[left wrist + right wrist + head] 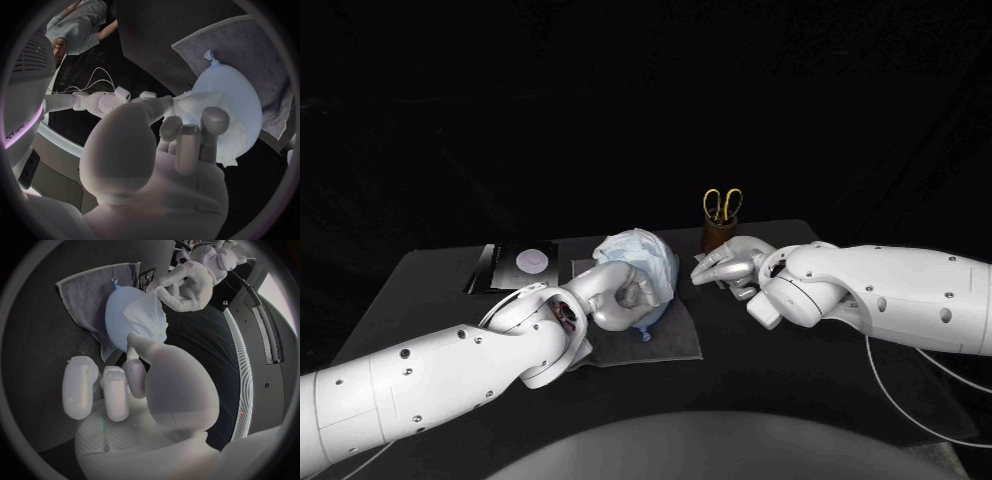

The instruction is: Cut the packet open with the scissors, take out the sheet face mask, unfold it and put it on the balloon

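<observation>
The sheet face mask (635, 250) lies draped and creased over the pale blue balloon (119, 315), which rests on a grey towel (668, 342) at mid-table. The left hand (620, 291) pinches the mask's edge. The right hand (726, 265) hovers just beside it, thumb and fingertip closed together and holding nothing. A hard tug could roll the unsteadied balloon away or drag the mask askew.
</observation>
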You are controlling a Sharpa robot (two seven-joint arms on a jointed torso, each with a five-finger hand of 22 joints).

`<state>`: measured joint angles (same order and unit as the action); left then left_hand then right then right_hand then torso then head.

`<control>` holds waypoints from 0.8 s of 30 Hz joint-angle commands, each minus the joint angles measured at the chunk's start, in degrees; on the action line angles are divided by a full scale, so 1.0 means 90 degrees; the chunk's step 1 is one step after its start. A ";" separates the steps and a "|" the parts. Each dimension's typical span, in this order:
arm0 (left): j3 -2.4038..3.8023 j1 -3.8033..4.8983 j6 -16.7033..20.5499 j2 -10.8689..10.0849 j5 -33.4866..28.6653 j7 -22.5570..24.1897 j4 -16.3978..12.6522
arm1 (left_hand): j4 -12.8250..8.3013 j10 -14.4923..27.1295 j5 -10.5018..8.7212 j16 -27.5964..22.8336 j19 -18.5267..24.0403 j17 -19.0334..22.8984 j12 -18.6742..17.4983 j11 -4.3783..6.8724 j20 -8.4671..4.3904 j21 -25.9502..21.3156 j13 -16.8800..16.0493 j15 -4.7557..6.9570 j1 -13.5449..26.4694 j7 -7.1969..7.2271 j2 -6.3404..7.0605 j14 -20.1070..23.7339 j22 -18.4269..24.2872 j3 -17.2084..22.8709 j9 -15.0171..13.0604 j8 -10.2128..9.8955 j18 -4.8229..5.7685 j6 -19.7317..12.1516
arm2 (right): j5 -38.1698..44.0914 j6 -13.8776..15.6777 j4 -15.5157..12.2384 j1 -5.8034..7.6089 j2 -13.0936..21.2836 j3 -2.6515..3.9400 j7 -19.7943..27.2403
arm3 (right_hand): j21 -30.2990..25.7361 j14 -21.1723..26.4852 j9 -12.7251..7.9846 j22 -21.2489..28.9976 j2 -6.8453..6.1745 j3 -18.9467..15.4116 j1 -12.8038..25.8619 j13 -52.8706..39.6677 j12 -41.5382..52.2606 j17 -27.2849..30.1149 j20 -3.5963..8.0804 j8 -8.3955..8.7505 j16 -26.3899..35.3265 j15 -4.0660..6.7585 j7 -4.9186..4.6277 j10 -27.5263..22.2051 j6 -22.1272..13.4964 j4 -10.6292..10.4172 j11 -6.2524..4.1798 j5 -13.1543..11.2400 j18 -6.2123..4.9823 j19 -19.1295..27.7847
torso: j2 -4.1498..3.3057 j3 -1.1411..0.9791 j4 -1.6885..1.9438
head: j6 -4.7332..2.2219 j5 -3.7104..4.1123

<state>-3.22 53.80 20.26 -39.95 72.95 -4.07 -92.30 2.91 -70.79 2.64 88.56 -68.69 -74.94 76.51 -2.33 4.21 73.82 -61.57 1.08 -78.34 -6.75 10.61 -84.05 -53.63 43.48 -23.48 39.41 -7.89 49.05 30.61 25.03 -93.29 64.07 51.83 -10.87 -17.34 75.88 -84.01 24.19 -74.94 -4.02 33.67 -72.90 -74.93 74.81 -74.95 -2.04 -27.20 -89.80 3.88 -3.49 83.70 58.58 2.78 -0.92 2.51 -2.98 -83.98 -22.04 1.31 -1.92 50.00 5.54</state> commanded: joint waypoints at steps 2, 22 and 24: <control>0.0005 0.0011 -0.0194 0.0031 0.0115 -0.0037 -0.0024 | -0.0034 -0.0023 0.0022 0.0014 -0.0027 -0.0877 0.0013 0.0005 -0.0003 0.0029 0.0004 0.0023 -0.0022 -0.0007 -0.0090 -0.0381 -0.0014 0.0005 -0.0009 0.0018 0.0085 0.0037 | 0.0115 0.0063 0.0053 -0.0044 -0.0053 -0.0007 -0.0117 | 0.0021 -0.0666 0.0075 -0.1261 0.0067 0.0042 0.0016 -0.0522 0.0023 -0.1672 0.0031 -0.0022 -0.0023 0.0049 -0.0004 0.0153 0.0040 -0.0009 0.0002 0.0032 0.0028 -0.0320 | 0.0001 0.0002 -0.0002 | 0.0000 0.0010; 0.0003 0.0017 -0.0232 -0.0022 0.0025 0.0010 -0.0057 | 0.0271 0.1062 0.0017 0.0002 0.0004 -0.0789 -0.0860 -0.0280 0.0243 -0.0079 0.1566 -0.0239 0.0418 -0.0300 0.0562 -0.0340 0.0091 -0.1507 0.0419 -0.0687 0.0076 -0.0587 | 0.0299 0.0475 0.0119 -0.0110 -0.0062 -0.0013 0.0224 | -0.0478 -0.0666 -0.0104 -0.1122 -0.0285 -0.0438 0.0556 -0.0431 -0.0182 -0.1672 -0.0115 0.0568 -0.0023 -0.0186 -0.0369 0.0012 -0.0802 -0.0206 0.0306 0.0045 -0.0049 -0.0189 | 0.0002 0.0001 -0.0001 | 0.0000 0.0036; 0.0003 0.0017 -0.0273 -0.0035 0.0025 0.0020 -0.0081 | 0.0291 0.1041 0.0017 0.0004 -0.0007 -0.0800 -0.0842 -0.0259 0.0236 -0.0073 0.1546 -0.0224 0.0388 -0.0275 0.0534 -0.0344 0.0081 -0.1561 0.0416 -0.0653 0.0076 -0.0492 | 0.0309 0.0528 0.0127 -0.0110 -0.0059 -0.0013 0.0255 | -0.0501 -0.0666 -0.0119 -0.1116 -0.0298 -0.0481 0.0553 -0.0416 -0.0211 -0.1672 -0.0130 0.0607 -0.0023 -0.0200 -0.0385 -0.0010 -0.0819 -0.0212 0.0321 0.0044 -0.0054 -0.0181 | 0.0002 0.0002 0.0000 | 0.0000 0.0035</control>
<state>-3.23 53.87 19.00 -40.30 73.26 -4.43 -92.74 5.61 -61.06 2.66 88.51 -68.60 -74.94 68.74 -4.70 6.16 73.16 -47.60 -0.85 -74.45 -9.21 15.36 -83.95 -52.92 29.56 -19.67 33.40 -7.88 44.36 32.29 28.23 -92.20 63.10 51.28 -11.00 -16.77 71.52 -83.95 23.12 -74.94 -6.21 29.47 -67.87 -75.02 73.08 -74.92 -2.91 -21.81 -89.80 2.52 -6.89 83.69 51.43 0.87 1.79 2.67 -2.97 -83.99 -21.99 1.29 -1.95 50.00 5.89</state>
